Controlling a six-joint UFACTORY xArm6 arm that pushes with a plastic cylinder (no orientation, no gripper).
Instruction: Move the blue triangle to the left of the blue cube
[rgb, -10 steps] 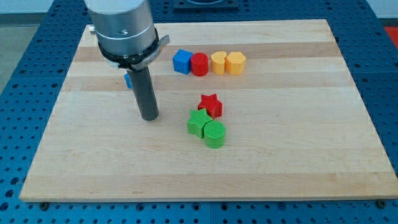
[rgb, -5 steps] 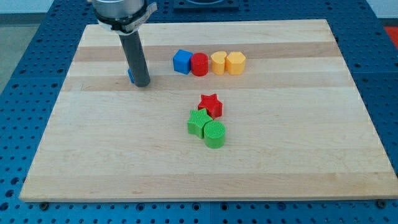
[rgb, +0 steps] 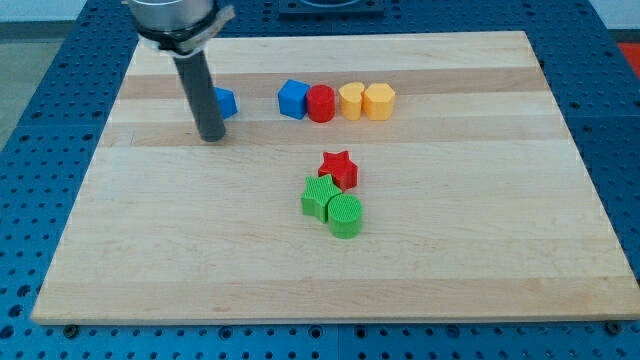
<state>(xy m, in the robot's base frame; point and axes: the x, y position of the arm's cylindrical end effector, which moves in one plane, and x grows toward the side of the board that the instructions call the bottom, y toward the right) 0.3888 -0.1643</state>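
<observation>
My tip (rgb: 211, 137) sits near the table's top-left corner, just left of the blue triangle (rgb: 225, 102), whose left part the rod hides. There are no fingers to report, only a rod. Right of the triangle, apart, stands the blue cube (rgb: 292, 98), heading a row along the top edge.

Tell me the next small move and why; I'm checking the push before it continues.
Probably a short push toward the view's right. My tip sits just left of and below the blue triangle, which lies left of the blue cube with a bare gap between them. Nudging it right would close that gap while keeping it on the cube's left.
</observation>
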